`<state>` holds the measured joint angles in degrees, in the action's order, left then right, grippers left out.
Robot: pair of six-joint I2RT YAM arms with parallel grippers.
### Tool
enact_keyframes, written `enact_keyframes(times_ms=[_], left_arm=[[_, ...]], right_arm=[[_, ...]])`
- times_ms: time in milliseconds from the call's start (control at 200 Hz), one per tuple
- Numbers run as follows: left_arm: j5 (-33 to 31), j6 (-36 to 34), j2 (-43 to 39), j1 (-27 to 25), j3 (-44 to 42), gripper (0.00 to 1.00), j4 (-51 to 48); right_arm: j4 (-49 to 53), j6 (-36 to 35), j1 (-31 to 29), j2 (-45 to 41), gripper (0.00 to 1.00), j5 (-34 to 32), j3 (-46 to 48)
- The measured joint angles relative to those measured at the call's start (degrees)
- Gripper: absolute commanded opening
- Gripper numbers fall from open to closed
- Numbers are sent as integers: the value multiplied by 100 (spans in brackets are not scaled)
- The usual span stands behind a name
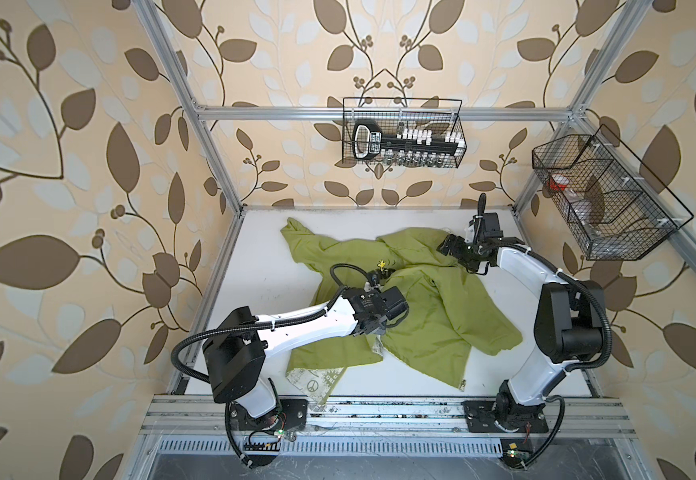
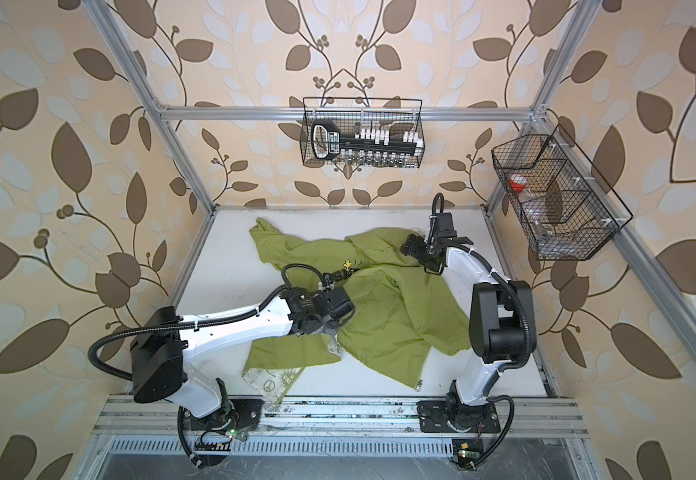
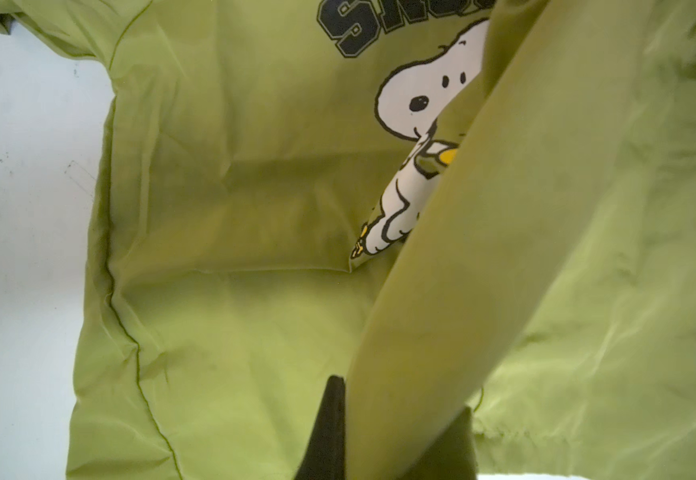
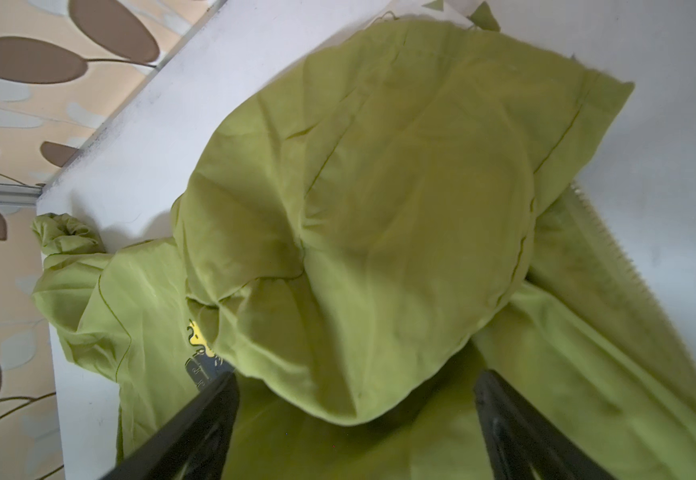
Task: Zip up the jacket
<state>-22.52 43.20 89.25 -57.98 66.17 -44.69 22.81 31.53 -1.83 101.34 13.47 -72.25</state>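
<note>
Green jacket (image 1: 421, 299) lies crumpled mid-table (image 1: 263, 257), front open, zipper teeth (image 4: 612, 257) unjoined: 0 zipped, everything left. Left gripper (image 3: 398, 436) is clamped on a fold of its fabric (not the zipper); right gripper (image 4: 354, 395) hangs open over the hood (image 4: 379, 187). 2 wire baskets (image 1: 402, 133) hang on the walls, out of the way. Bunched folds likely hide the zipper's other side.

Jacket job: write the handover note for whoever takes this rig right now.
Left gripper: shut on a fold of the jacket, beside the cartoon print.
Right gripper: open, above what looks like the hood, holding nothing.
Jacket: crumpled on the table, front open, one row of zipper teeth lying loose.
Done: nothing zipped.
Left: flatten the jacket, bring both zipper edges together, probably join them at the hem, then pull the slider up.
</note>
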Motion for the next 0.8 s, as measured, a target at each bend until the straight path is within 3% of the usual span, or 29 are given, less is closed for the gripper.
enact_keyframes(times_ms=[290,370,410,525,625,720,800], left_arm=[[138,48,-101,63,-212,0,127],[151,48,-101,63,-212,0,146],[153,46,-101,63,-212,0,146],[151,44,-103,63,-212,0,144],[153,13,-173,63,-236,0,153],[164,-103,-396,63,-328,0,177],[262,-262,-675,63,-380,0,216]], right_arm=[[-225,197,120,501,90,31,0],[-352,282,114,699,86,74,-9],[-431,343,107,828,78,107,-28],[-597,485,96,1178,43,199,-127],[-629,570,85,1285,21,278,-271],[-682,695,81,1241,7,407,-472],[-704,758,72,1051,0,511,-564]])
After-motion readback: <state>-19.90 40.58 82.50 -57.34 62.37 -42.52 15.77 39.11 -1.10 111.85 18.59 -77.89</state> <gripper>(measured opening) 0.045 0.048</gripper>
